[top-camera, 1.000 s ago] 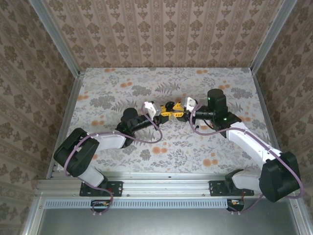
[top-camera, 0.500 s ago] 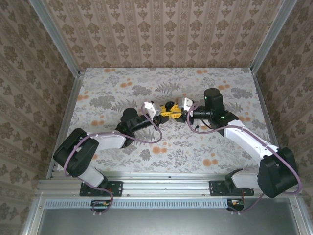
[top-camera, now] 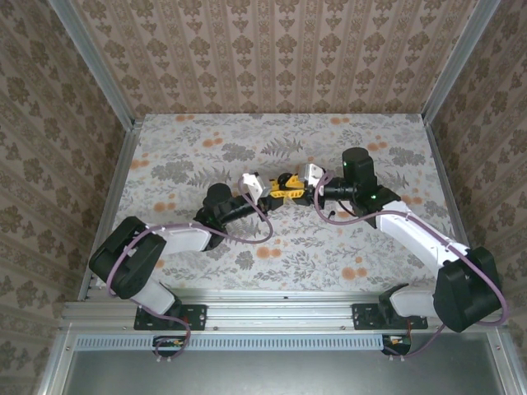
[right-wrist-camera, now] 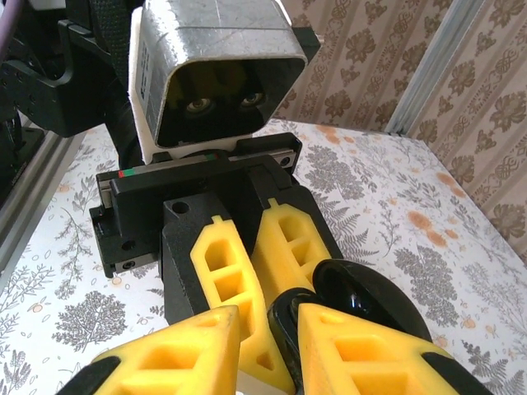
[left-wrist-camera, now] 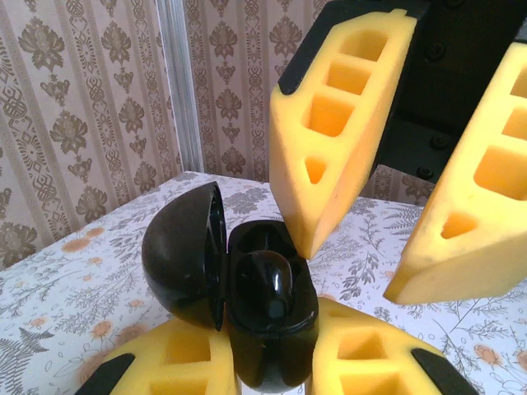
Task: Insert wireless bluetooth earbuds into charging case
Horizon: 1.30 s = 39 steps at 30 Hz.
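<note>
The charging case is glossy black and stands open, its round lid swung left. My left gripper is shut on its base, held above the table. One black earbud sits in the near well. The far well is dark and partly covered. My right gripper hangs just over the case with its yellow fingers apart and part of the case showing between them; one tip nearly touches the far well. In the right wrist view the right gripper straddles the case's rim. From above, both grippers meet at mid-table.
The floral table is walled by patterned panels and aluminium posts. The left wrist's camera housing sits close in front of the right gripper. Purple cables loop beside both wrists.
My right gripper has moved left, closing in on the case held by the left gripper. The left gripper has kept its grip and barely shifted.
</note>
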{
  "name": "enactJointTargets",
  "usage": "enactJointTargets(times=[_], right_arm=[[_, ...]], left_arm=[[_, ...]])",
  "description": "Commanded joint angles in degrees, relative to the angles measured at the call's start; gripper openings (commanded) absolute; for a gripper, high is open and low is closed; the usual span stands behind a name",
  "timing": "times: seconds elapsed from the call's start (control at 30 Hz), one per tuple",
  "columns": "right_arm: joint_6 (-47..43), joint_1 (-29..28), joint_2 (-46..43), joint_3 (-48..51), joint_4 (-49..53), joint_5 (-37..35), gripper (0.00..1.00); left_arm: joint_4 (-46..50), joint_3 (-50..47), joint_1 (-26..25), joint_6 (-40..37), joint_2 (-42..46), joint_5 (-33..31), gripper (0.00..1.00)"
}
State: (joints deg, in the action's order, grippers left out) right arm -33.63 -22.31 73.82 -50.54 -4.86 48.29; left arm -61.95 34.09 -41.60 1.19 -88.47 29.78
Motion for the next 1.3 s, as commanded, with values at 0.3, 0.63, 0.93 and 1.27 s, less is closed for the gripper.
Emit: enactJointTargets(times=[0.3,0.63,0.93,1.27], right_arm=[[14.08,-0.05,-8.78,-1.05,19.93,-12.05,0.27],[41.39,0.43,-11.26,-0.65,29.27,-32.89,0.23],[61.33,4.15,-0.68,-11.39,49.38,-40.27,0.32],[70.43,7.49,18.77,-21.36,60.59,-40.42,0.37]], left_arm=[[-0.27,-5.73,-0.20,-4.34,0.97,-6.52,0.02],[1.63,-6.28,-0.23,-6.09,-0.08,-8.57,0.02],[10.69,-5.00,-0.05,-12.05,1.75,-6.01,0.02],[14.76,-4.82,0.12,-15.96,2.62,-5.47,0.02]])
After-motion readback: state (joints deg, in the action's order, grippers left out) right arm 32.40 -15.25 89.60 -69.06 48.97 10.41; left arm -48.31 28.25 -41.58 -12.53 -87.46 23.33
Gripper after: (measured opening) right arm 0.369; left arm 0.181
